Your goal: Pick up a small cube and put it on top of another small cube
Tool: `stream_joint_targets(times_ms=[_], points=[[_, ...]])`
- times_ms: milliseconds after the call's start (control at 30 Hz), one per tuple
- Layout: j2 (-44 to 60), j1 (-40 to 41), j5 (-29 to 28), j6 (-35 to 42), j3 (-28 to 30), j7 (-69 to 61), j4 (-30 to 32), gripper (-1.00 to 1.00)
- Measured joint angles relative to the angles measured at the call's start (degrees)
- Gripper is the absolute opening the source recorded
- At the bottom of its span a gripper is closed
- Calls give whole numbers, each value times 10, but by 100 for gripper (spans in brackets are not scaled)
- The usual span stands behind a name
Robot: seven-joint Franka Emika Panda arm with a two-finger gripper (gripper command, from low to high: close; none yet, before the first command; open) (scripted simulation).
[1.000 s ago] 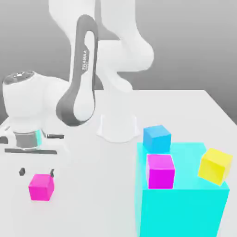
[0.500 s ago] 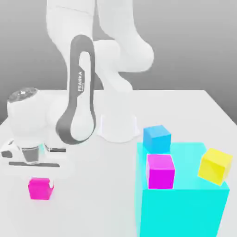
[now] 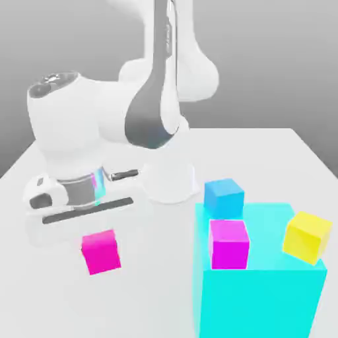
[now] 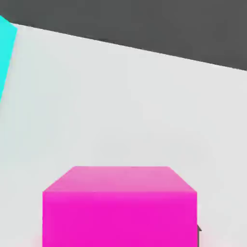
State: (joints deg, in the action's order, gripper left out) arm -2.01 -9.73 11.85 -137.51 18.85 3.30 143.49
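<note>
While the hot-pink small cube [image 3: 101, 251] sits at the exterior view's lower left, apparently raised off the counter [image 3: 277, 158], the claw's state cannot be told; that lift would suit carrying it toward the magenta cube [image 3: 229, 243] on the cyan block [image 3: 261, 297].

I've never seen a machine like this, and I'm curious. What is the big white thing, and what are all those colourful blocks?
The big white thing is a robot arm, drawn by a computer program. One picture looks at the whole scene from outside. The other comes from a camera riding on the arm's end, looking down. A white table carries a big cyan block. A purplish cube and a yellow cube are on top of it, and a blue cube is at its far edge. Just below the arm's end is a small hot-pink cube, which looks huge in the close camera. I cannot tell whether it is being held.
</note>
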Motion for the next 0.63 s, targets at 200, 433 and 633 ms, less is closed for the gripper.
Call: stream_joint_targets(times_ms=[200,433,633], points=[[-104,-51,-60,139,-63,20,-45,-100],[-206,-80,-134,193,-137,53,-25,-100],[-185,-79,-136,129,-139,53,17,100]])
